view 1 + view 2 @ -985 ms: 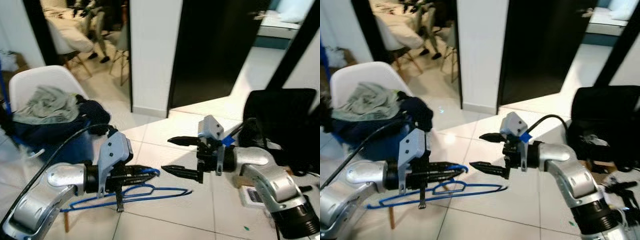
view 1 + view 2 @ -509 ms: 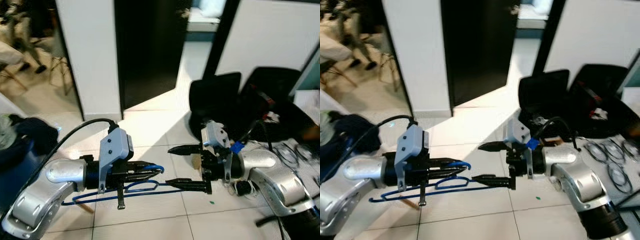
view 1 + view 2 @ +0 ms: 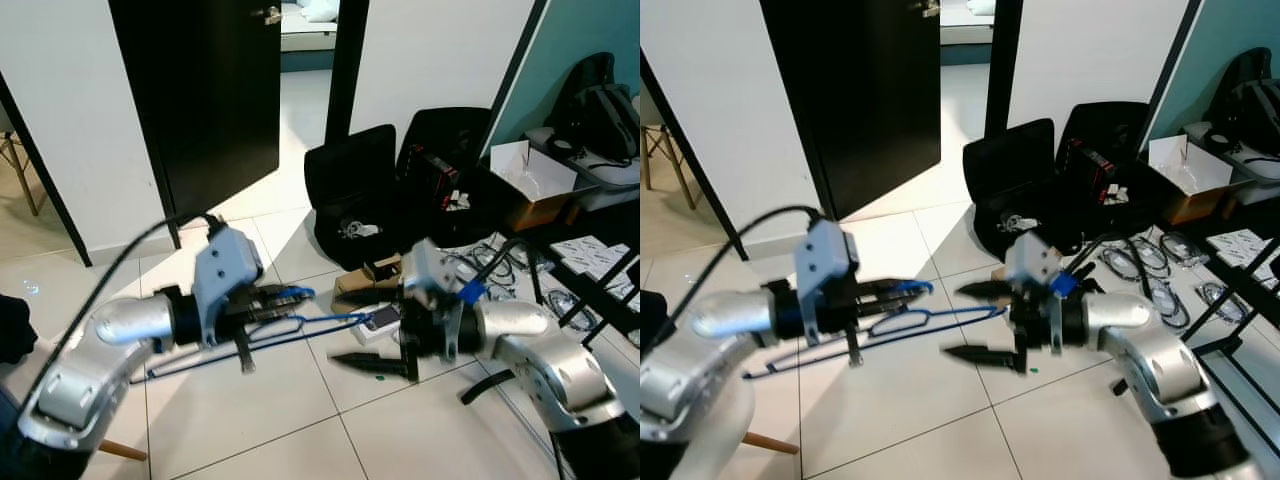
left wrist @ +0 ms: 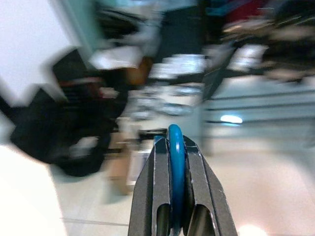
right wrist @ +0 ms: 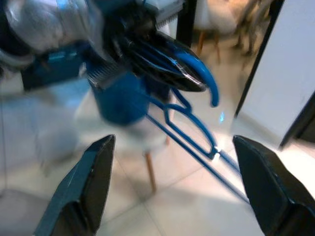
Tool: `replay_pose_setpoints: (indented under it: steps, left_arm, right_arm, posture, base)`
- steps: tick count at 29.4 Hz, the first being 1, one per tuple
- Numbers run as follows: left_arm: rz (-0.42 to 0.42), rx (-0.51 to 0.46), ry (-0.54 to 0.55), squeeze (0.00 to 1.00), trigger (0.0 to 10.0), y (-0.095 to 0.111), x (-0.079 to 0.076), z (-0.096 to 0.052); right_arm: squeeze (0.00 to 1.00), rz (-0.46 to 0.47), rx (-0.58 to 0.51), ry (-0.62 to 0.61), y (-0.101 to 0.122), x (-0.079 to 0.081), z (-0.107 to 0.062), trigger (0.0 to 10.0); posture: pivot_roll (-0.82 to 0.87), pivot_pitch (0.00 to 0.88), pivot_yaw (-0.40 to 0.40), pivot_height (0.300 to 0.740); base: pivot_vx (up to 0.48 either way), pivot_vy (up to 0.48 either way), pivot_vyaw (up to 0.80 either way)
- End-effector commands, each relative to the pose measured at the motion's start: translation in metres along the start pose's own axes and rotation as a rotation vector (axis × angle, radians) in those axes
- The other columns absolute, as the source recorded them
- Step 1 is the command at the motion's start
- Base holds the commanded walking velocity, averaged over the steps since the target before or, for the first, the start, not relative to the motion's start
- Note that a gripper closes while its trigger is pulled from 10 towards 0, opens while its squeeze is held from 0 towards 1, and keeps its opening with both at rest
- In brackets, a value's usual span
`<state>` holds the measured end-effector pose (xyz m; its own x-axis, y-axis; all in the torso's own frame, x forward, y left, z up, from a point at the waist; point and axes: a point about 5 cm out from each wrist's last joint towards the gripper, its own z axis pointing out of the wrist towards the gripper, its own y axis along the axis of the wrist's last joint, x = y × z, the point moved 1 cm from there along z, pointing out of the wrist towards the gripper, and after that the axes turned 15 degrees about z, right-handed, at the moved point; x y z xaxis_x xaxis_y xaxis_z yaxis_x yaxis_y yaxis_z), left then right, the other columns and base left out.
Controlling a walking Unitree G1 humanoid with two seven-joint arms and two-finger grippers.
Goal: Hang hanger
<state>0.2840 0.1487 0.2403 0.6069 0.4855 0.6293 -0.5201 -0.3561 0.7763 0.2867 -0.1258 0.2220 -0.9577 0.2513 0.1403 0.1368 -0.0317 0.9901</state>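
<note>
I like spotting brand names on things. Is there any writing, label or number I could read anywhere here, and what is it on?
No text can be read.
White papers on the floor: print too small.
Open black case: red-and-white items inside, too blurred.
Small white device on the floor: no legible marking.
Blue hanger in the left end effector: no label visible.

One blue hanger, two black bags, one white box.

floor: pale glossy tiles, sunlit patch by the doorway
door: black, stood open
walls: white, teal at right
clutter: black bags, cables
</note>
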Motion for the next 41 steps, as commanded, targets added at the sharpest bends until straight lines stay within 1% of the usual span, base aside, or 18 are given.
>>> replay_pose_setpoints:
  steps: [1, 3, 6, 9, 10, 11, 14, 16, 17, 19, 20, 22, 24, 26, 29, 34, 36, 41]
  left_arm:
    - [0.060, 0.003, 0.084, 0.00, 10.0, 0.007, 0.025, -0.013]
    - [0.097, -0.019, 0.098, 0.00, 10.0, 0.019, 0.040, -0.023]
    - [0.107, -0.043, 0.074, 0.00, 10.0, 0.025, 0.043, -0.027]
    - [0.120, -0.069, -0.097, 0.00, 10.0, 0.035, 0.035, -0.031]
    - [0.120, -0.069, -0.097, 0.00, 10.0, 0.035, 0.035, -0.031]
    - [0.132, -0.065, -0.140, 0.00, 10.0, 0.036, 0.034, -0.031]
    - [0.137, -0.065, -0.145, 0.00, 10.0, 0.037, 0.034, -0.030]
    - [0.158, -0.086, -0.161, 0.00, 10.0, 0.041, 0.036, -0.023]
    - [0.158, -0.086, -0.161, 0.00, 10.0, 0.041, 0.036, -0.023]
    - [0.171, -0.115, -0.172, 0.00, 10.0, 0.046, 0.036, -0.015]
    - [0.171, -0.115, -0.172, 0.00, 10.0, 0.046, 0.036, -0.015]
    - [0.190, -0.146, -0.164, 0.00, 10.0, 0.051, 0.036, -0.006]
    - [0.197, -0.184, -0.131, 0.00, 10.0, 0.057, 0.040, 0.002]
    - [0.197, -0.214, -0.129, 0.00, 10.0, 0.061, 0.042, 0.005]
    - [0.202, -0.240, -0.150, 0.00, 10.0, 0.066, 0.041, 0.008]
    - [0.203, -0.262, -0.165, 0.00, 10.0, 0.070, 0.040, 0.009]
    - [0.209, -0.264, -0.179, 0.00, 10.0, 0.071, 0.039, 0.009]
    - [0.205, -0.267, -0.184, 0.00, 10.0, 0.071, 0.038, 0.009]
  right_arm:
    - [0.00, -0.020, -0.112, -0.035, 0.025, -0.006, -0.007, 10.0]
    - [0.00, -0.045, -0.164, -0.021, 0.041, -0.008, -0.008, 10.0]
    - [0.00, -0.069, -0.156, -0.002, 0.047, -0.007, -0.009, 10.0]
    - [0.00, -0.176, -0.069, 0.122, 0.066, -0.001, -0.003, 10.0]
    - [0.00, -0.176, -0.069, 0.122, 0.066, -0.001, -0.003, 10.0]
    - [0.00, -0.229, -0.022, 0.182, 0.075, 0.002, 0.001, 10.0]
    - [0.00, -0.246, -0.007, 0.199, 0.079, 0.003, 0.002, 10.0]
    - [0.00, -0.309, 0.062, 0.263, 0.089, 0.007, 0.011, 10.0]
    - [0.00, -0.309, 0.062, 0.263, 0.089, 0.007, 0.011, 10.0]
    - [0.00, -0.350, 0.126, 0.305, 0.093, 0.009, 0.020, 10.0]
    - [0.00, -0.350, 0.126, 0.305, 0.093, 0.009, 0.020, 10.0]
    - [0.00, -0.372, 0.250, 0.301, 0.082, 0.007, 0.032, 10.0]
    - [0.00, -0.377, 0.305, 0.303, 0.073, 0.007, 0.041, 10.0]
    - [0.00, -0.370, 0.296, 0.289, 0.074, 0.004, 0.051, 10.0]
    - [0.00, -0.374, 0.300, 0.255, 0.074, -0.002, 0.057, 10.0]
    - [0.00, -0.381, 0.292, 0.214, 0.076, -0.008, 0.060, 10.0]
    - [0.00, -0.386, 0.266, 0.180, 0.080, -0.012, 0.060, 10.0]
    - [0.00, -0.384, 0.258, 0.171, 0.082, -0.013, 0.059, 10.0]
  posture:
    - [0.02, 0.025, -0.037, 0.740]
    - [0.03, 0.023, -0.040, 0.740]
    - [0.03, 0.023, -0.040, 0.740]
    - [0.04, 0.021, -0.048, 0.740]
    - [0.04, 0.021, -0.048, 0.740]
    - [0.04, 0.019, -0.052, 0.740]
    - [0.04, 0.019, -0.052, 0.740]
    - [0.04, 0.013, -0.057, 0.740]
    - [0.04, 0.013, -0.057, 0.740]
    - [0.04, 0.009, -0.061, 0.740]
    - [0.04, 0.009, -0.061, 0.740]
    - [0.04, 0.008, -0.062, 0.740]
    - [0.04, 0.003, -0.063, 0.740]
    - [0.04, 0.000, -0.061, 0.740]
    - [0.03, 0.000, -0.057, 0.740]
    - [0.04, 0.000, -0.057, 0.740]
    - [0.04, 0.000, -0.054, 0.740]
    - [0.03, 0.000, -0.052, 0.740]
  base:
    - [0.000, 0.000, 0.00]
    - [0.000, 0.000, 0.00]
    - [0.000, 0.000, 0.00]
    - [0.000, 0.000, 0.00]
    - [0.000, 0.000, 0.00]
    - [0.000, 0.000, 0.00]
    - [0.000, 0.000, 0.00]
    - [0.000, 0.000, 0.00]
    - [0.000, 0.000, 0.00]
    - [0.000, 0.000, 0.00]
    - [0.000, 0.000, 0.00]
    - [0.000, 0.000, 0.00]
    - [0.000, 0.000, 0.00]
    - [0.000, 0.000, 0.00]
    - [0.000, 0.000, 0.00]
    - [0.000, 0.000, 0.00]
    - [0.000, 0.000, 0.00]
    - [0.000, 0.000, 0.00]
